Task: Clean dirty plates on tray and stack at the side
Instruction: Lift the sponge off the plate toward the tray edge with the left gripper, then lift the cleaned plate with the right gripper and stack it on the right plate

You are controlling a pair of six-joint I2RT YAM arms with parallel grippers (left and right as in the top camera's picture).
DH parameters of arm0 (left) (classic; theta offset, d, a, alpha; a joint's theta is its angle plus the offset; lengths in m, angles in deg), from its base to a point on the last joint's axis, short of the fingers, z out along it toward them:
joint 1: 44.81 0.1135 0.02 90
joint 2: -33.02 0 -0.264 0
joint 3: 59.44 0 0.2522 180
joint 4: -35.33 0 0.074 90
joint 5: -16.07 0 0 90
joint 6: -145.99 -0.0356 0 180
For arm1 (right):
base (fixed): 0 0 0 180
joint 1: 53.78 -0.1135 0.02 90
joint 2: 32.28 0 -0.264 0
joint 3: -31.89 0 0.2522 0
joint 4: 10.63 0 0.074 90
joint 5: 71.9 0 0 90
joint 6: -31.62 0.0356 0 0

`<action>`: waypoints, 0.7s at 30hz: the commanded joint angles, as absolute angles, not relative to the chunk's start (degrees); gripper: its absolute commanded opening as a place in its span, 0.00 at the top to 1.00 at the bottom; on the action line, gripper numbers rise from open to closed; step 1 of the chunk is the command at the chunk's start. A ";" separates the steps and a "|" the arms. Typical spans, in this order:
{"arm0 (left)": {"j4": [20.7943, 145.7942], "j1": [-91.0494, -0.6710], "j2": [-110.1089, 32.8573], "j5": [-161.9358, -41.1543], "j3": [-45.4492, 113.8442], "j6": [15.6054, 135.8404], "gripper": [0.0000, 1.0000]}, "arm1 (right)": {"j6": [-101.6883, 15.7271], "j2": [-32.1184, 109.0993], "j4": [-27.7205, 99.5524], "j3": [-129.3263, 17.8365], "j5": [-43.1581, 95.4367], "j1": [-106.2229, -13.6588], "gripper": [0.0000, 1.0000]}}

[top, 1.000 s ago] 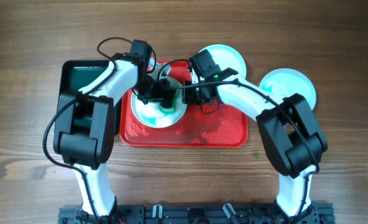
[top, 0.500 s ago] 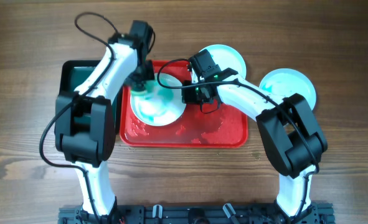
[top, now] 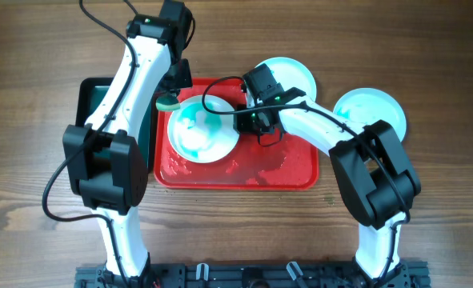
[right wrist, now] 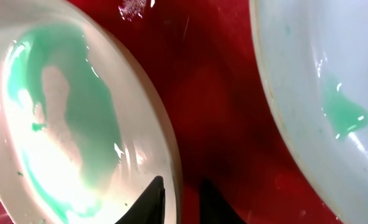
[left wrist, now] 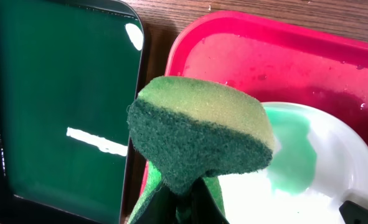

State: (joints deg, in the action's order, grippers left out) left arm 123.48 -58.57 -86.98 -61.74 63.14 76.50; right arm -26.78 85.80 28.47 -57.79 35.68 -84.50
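One plate (top: 202,130) with a teal smear lies on the left half of the red tray (top: 278,170). My right gripper (top: 249,120) is closing on its right rim; in the right wrist view its fingers (right wrist: 180,198) straddle the plate's edge (right wrist: 65,118). A second plate (top: 290,76) sits over the tray's back right corner and shows in the right wrist view (right wrist: 333,68). A third plate (top: 372,110) lies on the table to the right. My left gripper (top: 170,98) is shut on a green and yellow sponge (left wrist: 199,134), held above the tray's left rim (left wrist: 252,50), clear of the plate (left wrist: 333,165).
A dark green rectangular bin (top: 100,104) stands just left of the tray, also in the left wrist view (left wrist: 59,93). The tray's floor is wet. Bare wooden table (top: 428,48) surrounds everything.
My left gripper has lifted the sponge off the middle of the plate and moved it left and back, to the tray's left rim. The right arm has not moved.
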 commanded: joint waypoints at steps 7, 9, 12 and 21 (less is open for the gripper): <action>123.30 -57.24 -86.57 -69.00 64.21 77.22 0.96 | -26.65 80.77 33.00 -58.51 34.06 -83.73 0.96; 123.26 -56.10 -86.57 -71.69 64.21 77.22 0.96 | -29.01 75.92 35.80 -58.51 28.66 -83.71 0.96; 122.82 -54.13 -86.57 -75.16 64.21 77.24 0.96 | -33.23 68.49 39.42 -58.51 17.69 -85.00 0.96; 119.57 -52.73 -87.07 -76.30 64.16 77.26 0.96 | -34.35 62.63 49.87 -58.49 -16.60 -92.02 0.96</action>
State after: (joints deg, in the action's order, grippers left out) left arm 120.57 -52.67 -86.98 -74.70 63.16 76.52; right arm -33.28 62.43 48.84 -58.05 -3.27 -90.73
